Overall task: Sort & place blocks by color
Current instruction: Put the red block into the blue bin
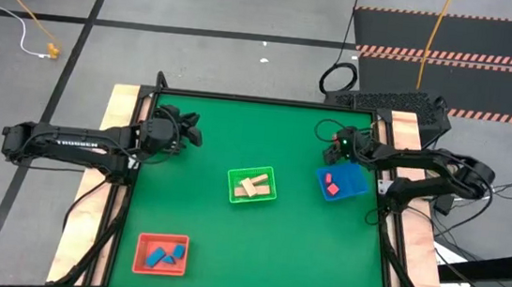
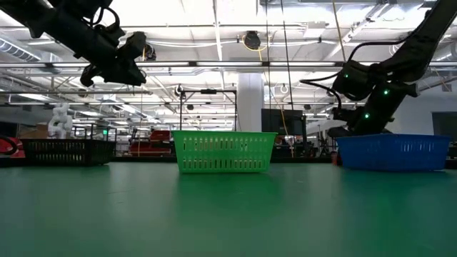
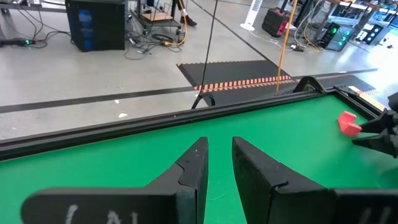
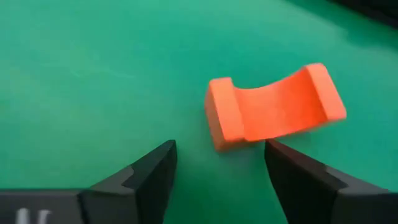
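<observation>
The red arch block point(image 4: 273, 107) lying on the green table point(image 1: 227, 244) near its far right corner (light, rigid wood, probably) suits a pinch across its flat sides by the right gripper point(image 4: 221, 163), whose fingers stand apart, empty, just short of it.

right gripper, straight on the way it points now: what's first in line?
Most likely the red arch block. In the right wrist view it lies on the green table just past the right gripper, nearer one finger than centred in the open gap. Depth is unclear.
</observation>
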